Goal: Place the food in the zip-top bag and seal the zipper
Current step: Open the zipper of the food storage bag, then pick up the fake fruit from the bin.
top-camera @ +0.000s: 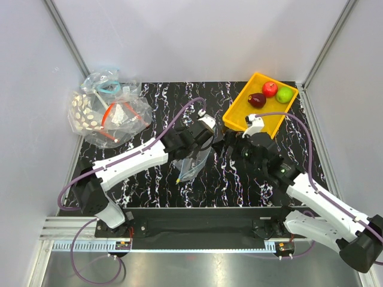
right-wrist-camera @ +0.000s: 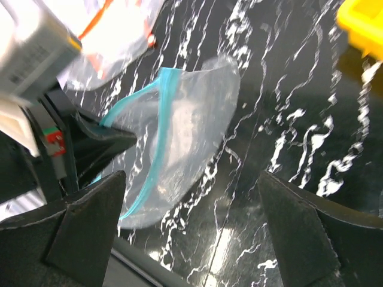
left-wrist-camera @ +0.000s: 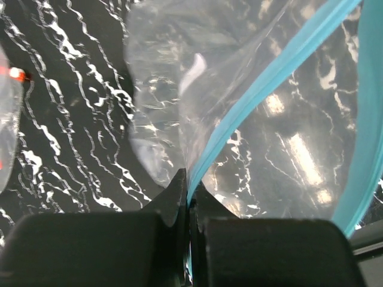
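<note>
My left gripper (top-camera: 192, 145) is shut on the teal-blue zipper (left-wrist-camera: 263, 89) of the clear zip-top bag (top-camera: 192, 166) and holds it lifted over the black marbled table; the bag hangs below it. In the right wrist view the bag (right-wrist-camera: 185, 143) and its zipper (right-wrist-camera: 157, 131) show ahead of my right gripper (right-wrist-camera: 191, 197), which is open and empty. In the top view the right gripper (top-camera: 230, 145) is just right of the bag. The red (top-camera: 270, 89), lime green (top-camera: 285, 94) and dark maroon (top-camera: 257, 100) fruits lie in the yellow tray (top-camera: 239, 113).
A heap of other clear bags (top-camera: 108, 113), with red-orange strips and white dots, lies at the back left. The yellow tray sits at the back right near the wall. A dark bar (top-camera: 203, 218) runs along the table's near edge.
</note>
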{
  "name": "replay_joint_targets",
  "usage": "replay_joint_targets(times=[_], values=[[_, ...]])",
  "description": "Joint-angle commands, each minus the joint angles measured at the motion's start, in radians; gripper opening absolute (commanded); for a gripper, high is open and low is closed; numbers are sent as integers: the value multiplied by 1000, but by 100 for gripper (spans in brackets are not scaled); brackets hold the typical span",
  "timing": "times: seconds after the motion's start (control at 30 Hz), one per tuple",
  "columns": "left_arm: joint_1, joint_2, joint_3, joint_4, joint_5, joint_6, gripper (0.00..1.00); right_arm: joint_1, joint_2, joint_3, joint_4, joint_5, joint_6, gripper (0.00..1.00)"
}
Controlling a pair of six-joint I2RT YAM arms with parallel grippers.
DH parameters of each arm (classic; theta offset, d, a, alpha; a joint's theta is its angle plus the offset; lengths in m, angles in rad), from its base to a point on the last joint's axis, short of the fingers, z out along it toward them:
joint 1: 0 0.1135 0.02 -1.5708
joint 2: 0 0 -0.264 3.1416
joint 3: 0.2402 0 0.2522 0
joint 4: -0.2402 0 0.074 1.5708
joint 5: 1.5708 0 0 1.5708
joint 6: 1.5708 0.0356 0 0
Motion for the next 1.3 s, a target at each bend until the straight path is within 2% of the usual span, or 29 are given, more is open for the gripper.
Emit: replay_joint_targets(times=[0.0, 0.23, 0.4, 0.57, 0.8, 0.97, 1.1, 1.27], values=[[-2, -33, 50, -21, -67, 22, 0, 2, 2, 89, -70, 105, -50, 99], [-2, -36, 3, 9, -110, 34, 0, -40, 33, 167, -107, 142, -76, 99], [1, -39, -20, 27, -121, 33, 0, -243, 70, 232, -149, 32, -67, 99], [3, -63, -33, 41, -113, 29, 0, -362, 142, 328, -190, 30, -113, 99], [6, -87, -66, 61, -107, 28, 0, -534, 379, 448, -169, -34, -89, 100], [6, -90, -76, 71, -113, 23, 0, -656, 556, 559, -157, -85, 48, 100], [6, -88, -83, 85, -85, 22, 0, -678, 715, 660, -175, -34, 105, 100], [6, -90, -83, 91, -65, 16, 0, -690, 873, 798, -209, -2, 57, 100]])
